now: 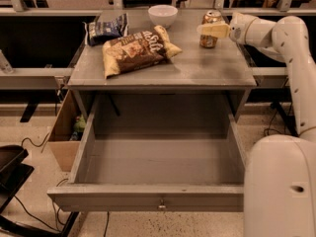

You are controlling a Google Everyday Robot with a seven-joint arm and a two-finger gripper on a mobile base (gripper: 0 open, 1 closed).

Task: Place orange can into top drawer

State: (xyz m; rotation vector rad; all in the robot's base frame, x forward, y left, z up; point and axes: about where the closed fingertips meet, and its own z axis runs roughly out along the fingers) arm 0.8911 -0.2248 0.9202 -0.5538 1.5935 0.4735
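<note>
The orange can (209, 40) stands upright at the back right of the grey tabletop (207, 68). My gripper (208, 30) reaches in from the right at the can's upper half and overlaps it in the camera view. The can still rests on the tabletop. The top drawer (148, 197) is pulled wide open below the tabletop, with nothing inside it. Its small metal knob (160, 205) shows at the centre of the front panel.
A white bowl (163, 15) stands at the back centre. A brown chip bag (136, 51) and a dark blue bag (106, 28) lie on the left half. A cardboard box (64, 132) sits under the table's left side. My white arm reaches in at the right, and cables run on the floor.
</note>
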